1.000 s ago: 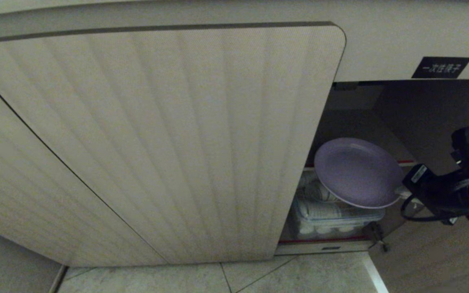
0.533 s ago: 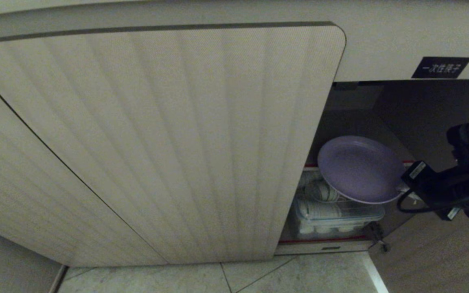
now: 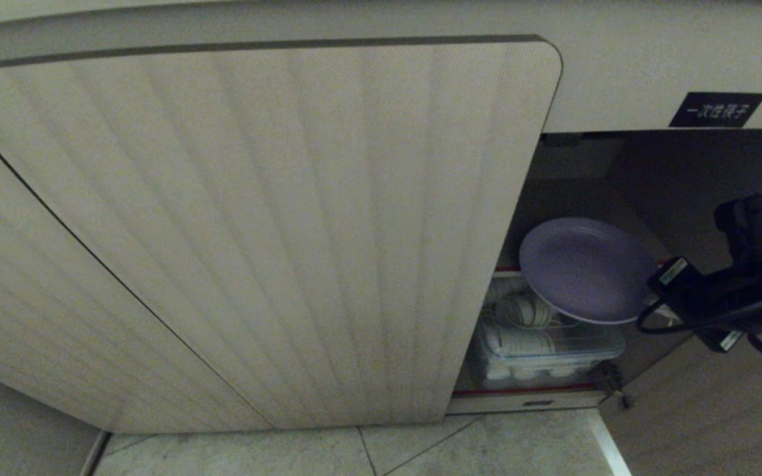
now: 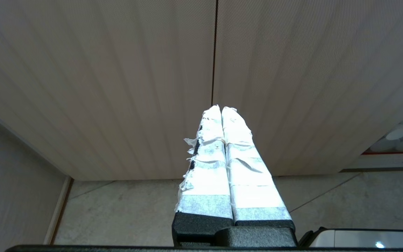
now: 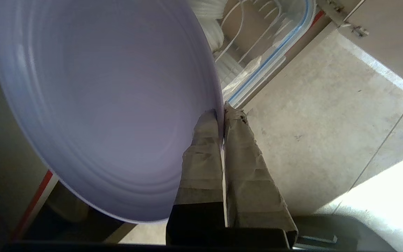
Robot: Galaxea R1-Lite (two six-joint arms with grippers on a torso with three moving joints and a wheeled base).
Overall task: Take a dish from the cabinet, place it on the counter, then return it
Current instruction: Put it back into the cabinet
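- Firstly, in the head view, the round, shallow, lavender plastic dish [image 3: 586, 268] is seen tilted in the open right side of the beige ribbed cabinet [image 3: 255, 231], above a clear plastic bin of white crockery [image 3: 540, 344] on the lower shelf. It is held at its right rim by the right gripper [image 3: 652, 305], whose black arm comes in from the right. The counter is not shown.
- In the right wrist view, the two taped fingers [image 5: 205, 154] are seen pressed together on the rim of the dish, with only a small part of the edge between them.
- In the left wrist view, the left gripper [image 4: 221, 109] is seen with its taped fingers together, holding nothing, parked before the closed ribbed doors above the tiled floor [image 4: 117, 210].
- A slip is judged possible: the smooth plate is pinched only at one edge, so its own weight could turn it out of the grip. A knock against the door edge or the cabinet frame could also loosen it during the way in.
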